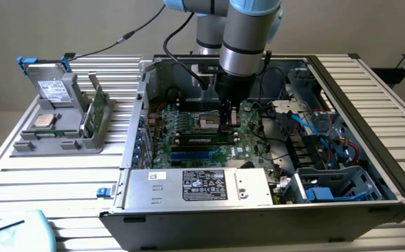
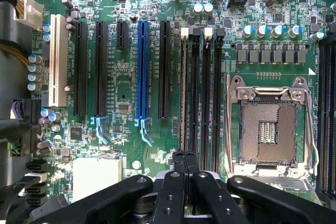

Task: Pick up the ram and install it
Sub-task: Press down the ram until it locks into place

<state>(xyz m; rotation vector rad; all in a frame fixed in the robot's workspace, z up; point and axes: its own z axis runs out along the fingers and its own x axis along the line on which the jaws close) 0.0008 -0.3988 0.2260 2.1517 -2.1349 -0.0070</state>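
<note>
- One ram (image 2: 184, 87) stands edge-on in a long black memory slot on the motherboard (image 2: 121, 82), seen in the wrist view as a thin pale-green line running the length of the slot; it occupies the slot nearest the black expansion slots.
- Gripper (image 2: 185, 156): the two black fingers are brought together, with no gap between the tips, directly over the near end of the ram. The tips do not pinch the stick's top edge; whether they bear down on it cannot be told.
- Neighbouring memory slots (image 2: 207, 87) lie parallel and just beside the ram, with white and black clips at their far ends.
- Processor socket (image 2: 268, 129), open, with a metal frame, lies beyond those slots, on the side away from the expansion slots.
- Blue expansion slot (image 2: 141, 66) sits between black ones; a white slot (image 2: 59, 61) lies further out.
- In the exterior view, the arm (image 1: 248, 37) reaches straight down into the open computer case (image 1: 398, 173), the gripper (image 1: 229, 125) low over the middle of the board.
- Power supply (image 1: 202, 186), silver with a black label, fills the near edge of the case.
- Grey holder (image 1: 55, 142) stands on the slatted table (image 1: 48, 178) to the exterior view's left, well apart from the gripper; a green board (image 1: 99, 107) stands upright in it beside a labelled drive (image 1: 53, 90).
</note>
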